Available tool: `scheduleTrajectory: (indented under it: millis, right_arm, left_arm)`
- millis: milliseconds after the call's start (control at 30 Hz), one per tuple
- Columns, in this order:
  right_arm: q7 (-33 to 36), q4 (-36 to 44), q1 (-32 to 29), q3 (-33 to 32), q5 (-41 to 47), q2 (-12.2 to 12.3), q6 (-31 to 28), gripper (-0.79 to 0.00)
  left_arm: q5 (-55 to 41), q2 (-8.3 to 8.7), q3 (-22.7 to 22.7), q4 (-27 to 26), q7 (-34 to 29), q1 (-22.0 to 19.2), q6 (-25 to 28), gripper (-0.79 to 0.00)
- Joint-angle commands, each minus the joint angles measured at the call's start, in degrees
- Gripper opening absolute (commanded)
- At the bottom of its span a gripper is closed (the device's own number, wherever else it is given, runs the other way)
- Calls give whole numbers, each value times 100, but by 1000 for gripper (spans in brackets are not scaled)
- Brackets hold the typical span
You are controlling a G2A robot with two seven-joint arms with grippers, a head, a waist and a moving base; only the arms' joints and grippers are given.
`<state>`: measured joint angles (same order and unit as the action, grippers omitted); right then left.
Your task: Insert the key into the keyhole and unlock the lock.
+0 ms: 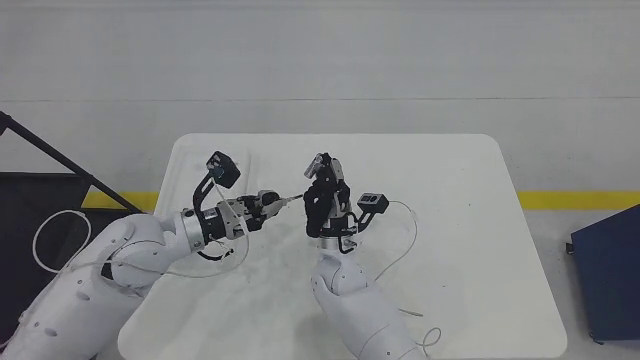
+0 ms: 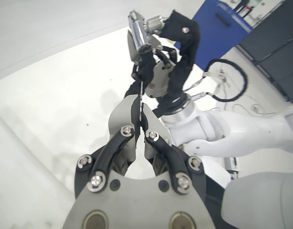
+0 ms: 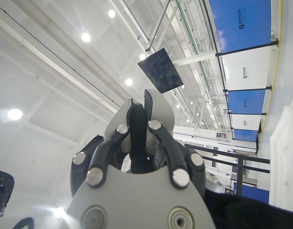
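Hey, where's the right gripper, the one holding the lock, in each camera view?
Top view: right gripper above the white table's middle, facing the thin silver key.
Left wrist view: beyond the left gripper, carrying the silver cylindrical lock.
Right wrist view: in the foreground against ceiling lights, shut on a black piece.
Shared landmark: that black piece, between its fingers in the left wrist view too.

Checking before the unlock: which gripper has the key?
The left gripper, pinching the thin metal key between its shut fingers; the right gripper clamps the lock instead.
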<state>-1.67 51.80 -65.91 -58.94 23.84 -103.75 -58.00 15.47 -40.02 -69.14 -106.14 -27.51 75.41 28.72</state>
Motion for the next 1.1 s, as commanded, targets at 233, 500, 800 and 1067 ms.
scheduleTrajectory:
  millis: [233,500,800,1067]
  right_arm:
    - [-44,256,-120,-47,241,1,146,-785]
    - [143,506,-339,-10,1453,-8,308,-785]
    - [-109,112,-53,639,2054,-59,230,-785]
    - [-265,-40,54,772,2181,-76,36,-785]
  left_arm:
    - [-477,-67,-53,656,177,65,576,-785]
    - [-469,-157,16,1105,399,-22,1242,-785]
    - [14,-228,-92,849,652,-69,862,-785]
    - [-231,-335,92,455,410,-130,-266,-785]
